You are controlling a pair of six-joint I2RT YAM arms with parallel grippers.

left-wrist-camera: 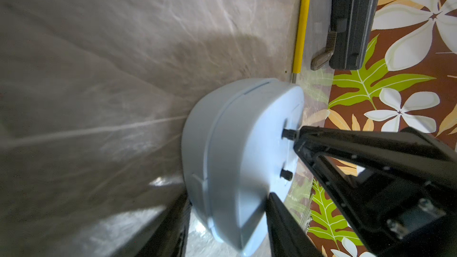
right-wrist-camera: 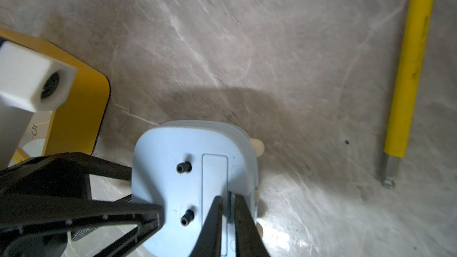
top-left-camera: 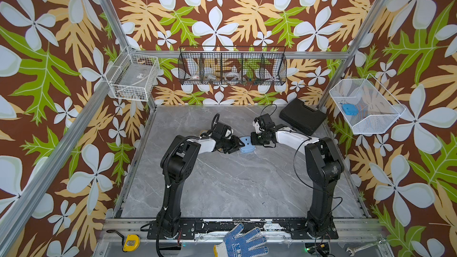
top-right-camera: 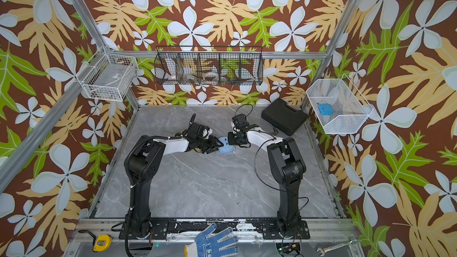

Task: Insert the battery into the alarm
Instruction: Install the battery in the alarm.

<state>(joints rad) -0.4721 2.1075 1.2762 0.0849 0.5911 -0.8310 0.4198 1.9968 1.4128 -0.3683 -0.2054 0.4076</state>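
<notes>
Barely begun: my left fingers (right-wrist-camera: 99,166) clamp the alarm (right-wrist-camera: 173,189); right fingers (right-wrist-camera: 215,226), nearly closed, meet its shut battery cover (right-wrist-camera: 214,176), grip unclear. No battery in sight.

Grey marbled worktop (top-left-camera: 235,184).
- Centre: pale blue alarm (top-left-camera: 247,145), with the left end effector (top-left-camera: 236,144) at one side and the right end effector (top-left-camera: 252,140) at the other.
- Far right corner: black case (top-left-camera: 303,117).
- Walls: white wire basket (top-left-camera: 133,77), black wire rack (top-left-camera: 232,66), white mesh basket (top-left-camera: 366,106).
- Front rail: dotted glove (top-left-camera: 243,242), yellow tape measure (top-left-camera: 131,242), wrench (top-left-camera: 366,245).
</notes>
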